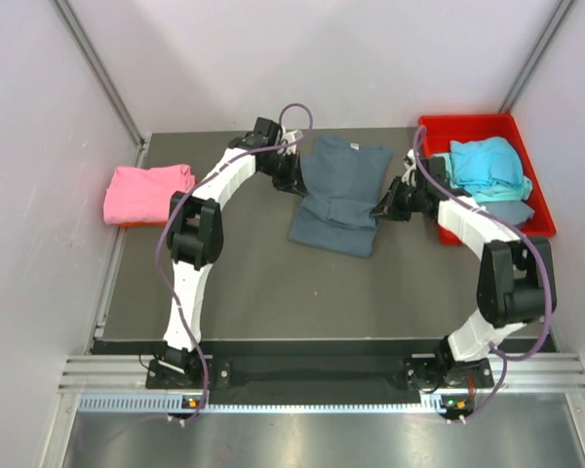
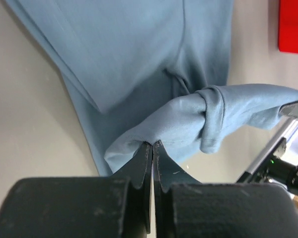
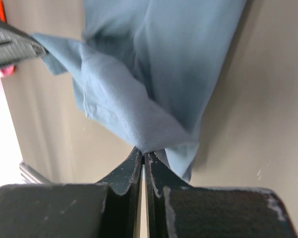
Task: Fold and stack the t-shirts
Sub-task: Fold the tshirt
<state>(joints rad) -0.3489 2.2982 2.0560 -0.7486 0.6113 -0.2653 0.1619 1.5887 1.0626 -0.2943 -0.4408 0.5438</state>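
Claws both pinch the grey-blue tee (image 1: 339, 195), which lies partly folded on the table (image 1: 263, 292) towards 12 o'clock. Left claw (image 1: 291, 180) clamps the tee's 9 o'clock edge; right claw (image 1: 382, 207) clamps its 3 o'clock edge. Wrist views: each pair of jaws is closed w/ a lifted fold of cloth caught at the tips, a band of fabric raised btwn them, rest of the tee flat on the table. Pink tee (image 1: 148, 193) sits folded at approx 9 o'clock, by the table's edge. Red bin (image 1: 468, 125) at 2 o'clock holds a crumpled teal tee (image 1: 487, 168)
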